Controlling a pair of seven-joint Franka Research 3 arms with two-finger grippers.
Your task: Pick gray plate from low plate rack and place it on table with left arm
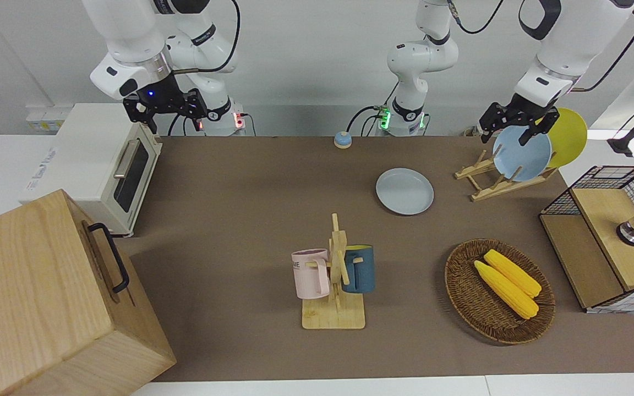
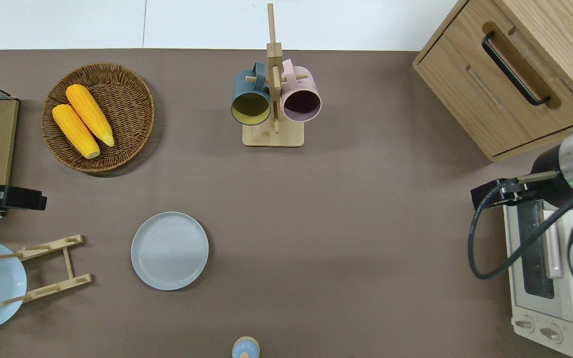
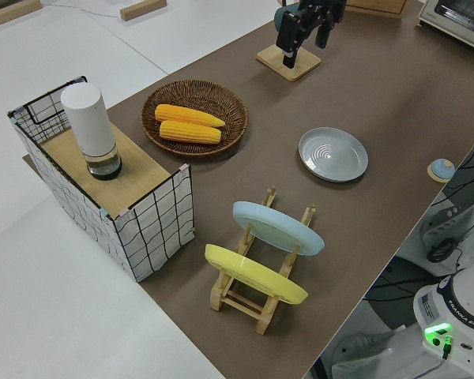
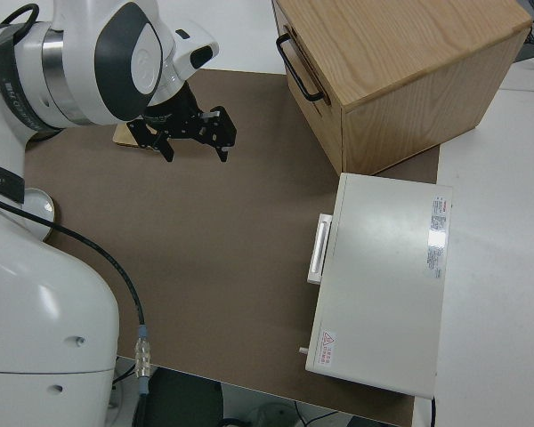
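The gray plate (image 1: 405, 191) lies flat on the brown table (image 1: 251, 209), beside the low plate rack (image 1: 493, 186) and toward the table's middle; it also shows in the overhead view (image 2: 169, 250) and the left side view (image 3: 333, 154). The rack (image 2: 47, 268) holds a light blue plate (image 1: 522, 154) and a yellow plate (image 1: 569, 137). My left gripper (image 1: 510, 131) is open and empty, raised in the air. In the overhead view it (image 2: 23, 198) is over the table's edge at the left arm's end, apart from the gray plate. My right gripper (image 1: 165, 107) is parked and open.
A mug tree (image 1: 336, 275) with a pink and a dark blue mug stands mid-table. A wicker basket (image 1: 463, 297) holds two corn cobs. A wire basket with a wooden top (image 1: 603, 236), a wooden drawer cabinet (image 1: 42, 297), a toaster oven (image 1: 102, 165) and a small blue bell (image 1: 342, 139) stand around.
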